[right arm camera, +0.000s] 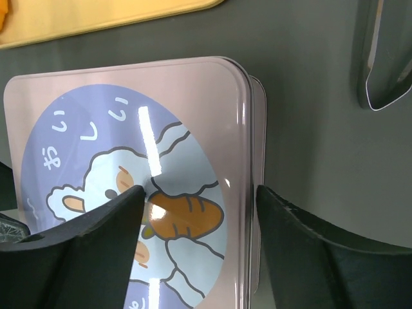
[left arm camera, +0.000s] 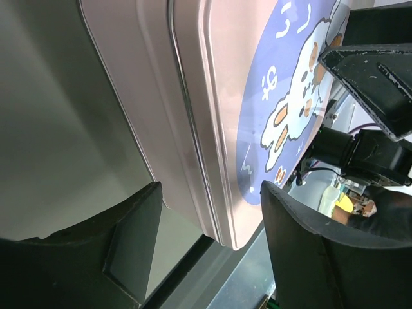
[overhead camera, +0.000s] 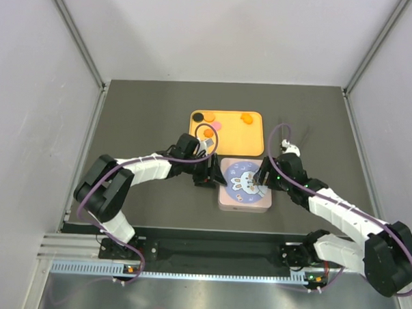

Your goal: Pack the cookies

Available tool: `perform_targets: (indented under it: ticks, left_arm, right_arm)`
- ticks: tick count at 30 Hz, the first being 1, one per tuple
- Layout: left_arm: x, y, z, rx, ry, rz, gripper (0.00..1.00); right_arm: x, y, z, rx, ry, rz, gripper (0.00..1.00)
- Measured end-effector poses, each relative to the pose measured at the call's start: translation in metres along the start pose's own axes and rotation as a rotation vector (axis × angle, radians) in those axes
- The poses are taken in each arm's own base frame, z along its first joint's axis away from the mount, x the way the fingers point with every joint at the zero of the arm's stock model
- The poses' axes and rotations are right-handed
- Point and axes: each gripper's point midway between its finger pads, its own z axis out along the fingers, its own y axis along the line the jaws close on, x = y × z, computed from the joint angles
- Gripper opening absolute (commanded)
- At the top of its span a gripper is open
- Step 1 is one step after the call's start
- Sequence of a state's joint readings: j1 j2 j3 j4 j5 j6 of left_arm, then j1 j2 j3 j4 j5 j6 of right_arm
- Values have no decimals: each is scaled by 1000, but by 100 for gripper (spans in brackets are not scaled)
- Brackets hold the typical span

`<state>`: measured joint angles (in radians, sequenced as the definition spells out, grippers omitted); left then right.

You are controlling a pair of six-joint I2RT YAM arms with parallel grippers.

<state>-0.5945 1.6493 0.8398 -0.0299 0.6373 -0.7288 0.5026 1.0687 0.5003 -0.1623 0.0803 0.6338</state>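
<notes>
The square pink tin (overhead camera: 244, 187) lies in the middle of the dark table with its lid on, printed with a rabbit and carrot on a blue disc. A few cookies remain on the orange tray (overhead camera: 251, 136) behind it: a black one (overhead camera: 209, 115), orange ones (overhead camera: 246, 117) and a pink one (overhead camera: 217, 125). My left gripper (overhead camera: 210, 174) is open at the tin's left side, with the tin's edge (left arm camera: 219, 212) between its fingers (left arm camera: 211, 190). My right gripper (overhead camera: 263, 176) is open astride the lid's right edge (right arm camera: 248, 148), one finger over the lid (right arm camera: 199, 193).
White walls enclose the table on three sides. The orange tray's edge (right arm camera: 96, 16) shows just beyond the tin. A shiny grey curved piece (right arm camera: 386, 58) lies on the table to the right of the tin.
</notes>
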Motion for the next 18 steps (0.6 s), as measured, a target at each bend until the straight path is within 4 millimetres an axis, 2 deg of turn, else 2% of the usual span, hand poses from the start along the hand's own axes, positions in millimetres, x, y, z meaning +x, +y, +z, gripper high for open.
perform_targets:
  ticks: [18]
  left_arm:
    - [3,-4,4,-4,-2,-10,58]
  right_arm:
    - [2,19,6,57,41,-101,86]
